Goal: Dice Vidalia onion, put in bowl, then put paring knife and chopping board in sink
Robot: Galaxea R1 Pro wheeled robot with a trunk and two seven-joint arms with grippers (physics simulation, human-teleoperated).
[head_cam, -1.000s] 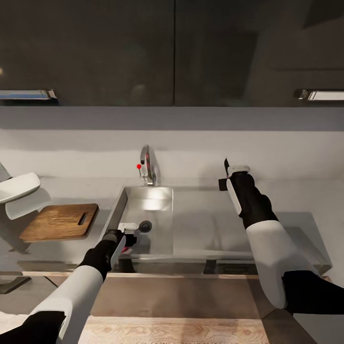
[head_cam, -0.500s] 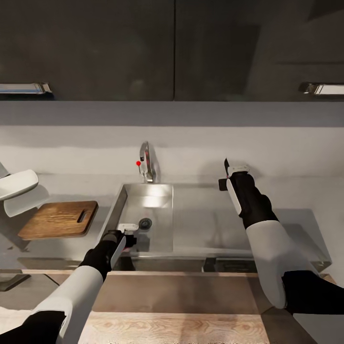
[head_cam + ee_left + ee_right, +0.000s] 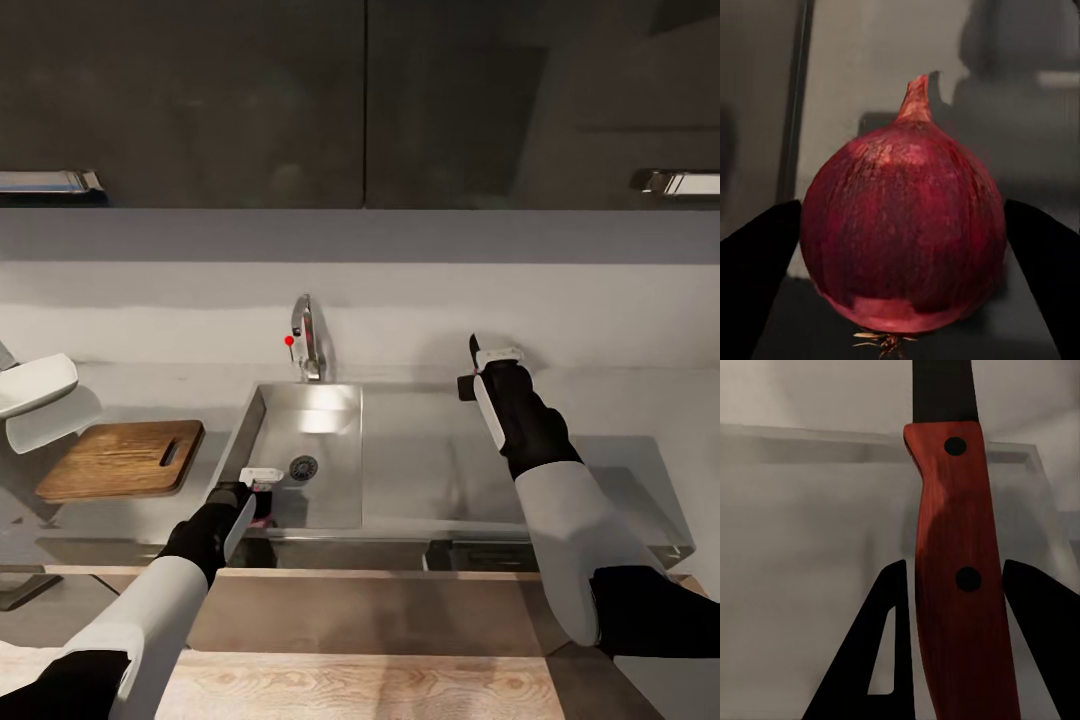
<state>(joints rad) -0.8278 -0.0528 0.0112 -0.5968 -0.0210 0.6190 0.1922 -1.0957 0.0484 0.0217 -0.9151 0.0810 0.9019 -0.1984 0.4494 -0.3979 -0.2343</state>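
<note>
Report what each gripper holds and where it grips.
Left gripper clamps the Vidalia onion across its round sides. Right gripper grips the paring knife by its red handle.

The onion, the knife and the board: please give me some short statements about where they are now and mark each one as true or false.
1. The left gripper holds the Vidalia onion between its fingers. True.
2. The paring knife lies in the sink. False: the right gripper holds it by its red handle.
3. The chopping board lies on the countertop, beside the sink. True.
4. Diced onion pieces lie on the chopping board. False: the board is bare and the onion is whole.
</note>
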